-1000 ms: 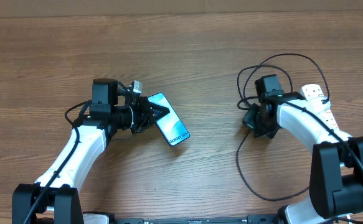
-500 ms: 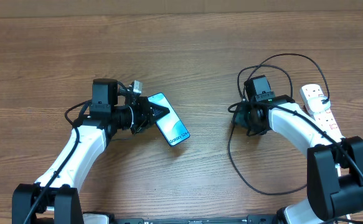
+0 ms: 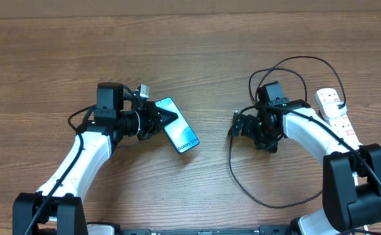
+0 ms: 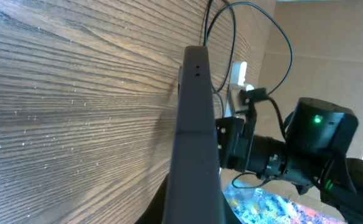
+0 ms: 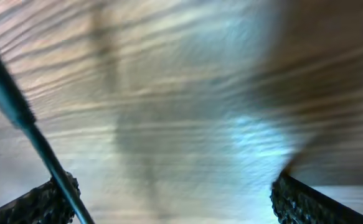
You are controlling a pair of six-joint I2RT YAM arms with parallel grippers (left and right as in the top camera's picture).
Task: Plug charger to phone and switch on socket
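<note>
Overhead view of a wooden table (image 3: 46,52) with two robot arms reaching in from 6 o'clock.

The phone (image 3: 180,136) lies left of centre, at about 9 o'clock, teal screen up, its long axis running from 11 to 5 o'clock. The left gripper (image 3: 166,119) comes at it from 9 o'clock, and its dark fingers taper together over the phone's long left edge, clamped on it. In the left wrist view a dark grey slab runs edge-on up the middle, with a patch of colourful background at 5 o'clock; whether the slab is the phone's side or a finger cannot be told.

The right gripper (image 3: 237,125) is right of centre, pointing toward 9 o'clock, well apart from the phone. In the blurred right wrist view its fingers (image 5: 41,202) stand apart at the lower corners. The black charger cable (image 3: 230,162) passes just beside the finger at 7 o'clock. Overhead, the cable drops from the gripper toward 6 o'clock and loops again behind the arm at 1 o'clock. Its connector tip cannot be made out.

The white power strip (image 3: 334,108) lies at 3 o'clock, partly under the right arm (image 4: 306,146).
</note>
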